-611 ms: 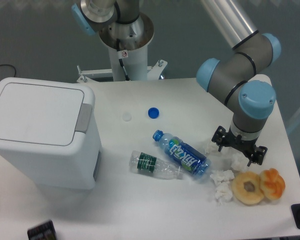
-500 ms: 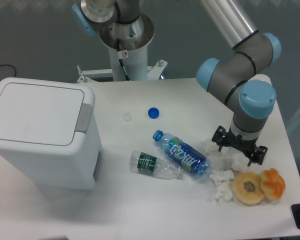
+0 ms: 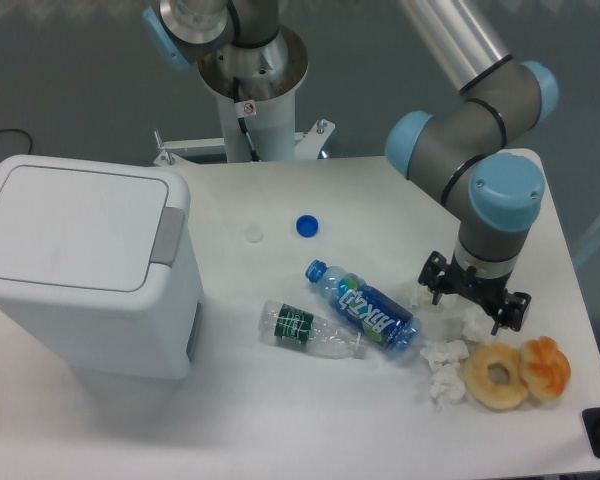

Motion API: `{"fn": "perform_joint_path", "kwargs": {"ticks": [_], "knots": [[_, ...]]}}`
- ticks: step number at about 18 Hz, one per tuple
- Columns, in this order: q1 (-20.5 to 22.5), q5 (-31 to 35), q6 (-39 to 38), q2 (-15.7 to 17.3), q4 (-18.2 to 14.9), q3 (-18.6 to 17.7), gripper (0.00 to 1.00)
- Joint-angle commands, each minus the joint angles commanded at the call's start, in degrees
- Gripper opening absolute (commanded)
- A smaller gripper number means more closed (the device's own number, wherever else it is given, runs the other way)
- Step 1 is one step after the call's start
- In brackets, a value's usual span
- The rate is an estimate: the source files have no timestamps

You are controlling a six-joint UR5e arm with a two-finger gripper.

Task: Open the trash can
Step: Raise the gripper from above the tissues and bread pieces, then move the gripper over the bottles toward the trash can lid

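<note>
The trash can (image 3: 80, 265) is a large white boxy bin at the left of the table. Its flat lid is shut, and the grey push-button tab (image 3: 167, 233) sits on its right edge. My gripper (image 3: 476, 298) is far to the right, pointing straight down over crumpled tissues near the table's right side. Its black jaws look spread apart with nothing between them. The fingertips are in view below the wrist.
A blue-labelled bottle (image 3: 363, 306) and a clear green-labelled bottle (image 3: 308, 330) lie mid-table. A blue cap (image 3: 306, 225) and a white cap (image 3: 253, 233) lie behind them. Crumpled tissues (image 3: 442, 360), a doughnut (image 3: 497, 375) and a bread roll lie at the right. The robot base (image 3: 252, 90) stands at the back.
The arm's wrist and gripper have hardly moved. A dark object at the bottom left edge has gone from view. The trash can has not moved.
</note>
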Motion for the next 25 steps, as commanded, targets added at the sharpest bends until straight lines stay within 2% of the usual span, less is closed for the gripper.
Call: {"fn": "perform_joint_path", "kwargs": {"ticks": [2, 6, 10, 12, 13, 16, 17, 20, 25], "knots": [[-0.53, -0.35, -6.78, 0.97, 0.0, 0.62, 1.0], [-1.84, -2.73, -9.44, 2.38, -0.17, 0.18, 1.0], [-2.73, -7.9, -19.18, 4.66, -0.35, 0.18, 1.0], [-3.86, -8.53, -22.97, 5.89, -0.79, 0.09, 1.0], [-4.39, -8.62, -24.72, 6.34, -0.88, -0.08, 0.92], [-5.36, -10.45, -30.27, 8.18, -3.59, -0.09, 0.49], [-5.45, -11.51, -30.45, 8.97, -4.73, -0.26, 0.38], [-5.54, -14.85, -31.5, 12.83, -10.0, -1.05, 0.21], [-5.8, -19.16, -33.35, 18.28, -13.35, -4.21, 0.02]]}}
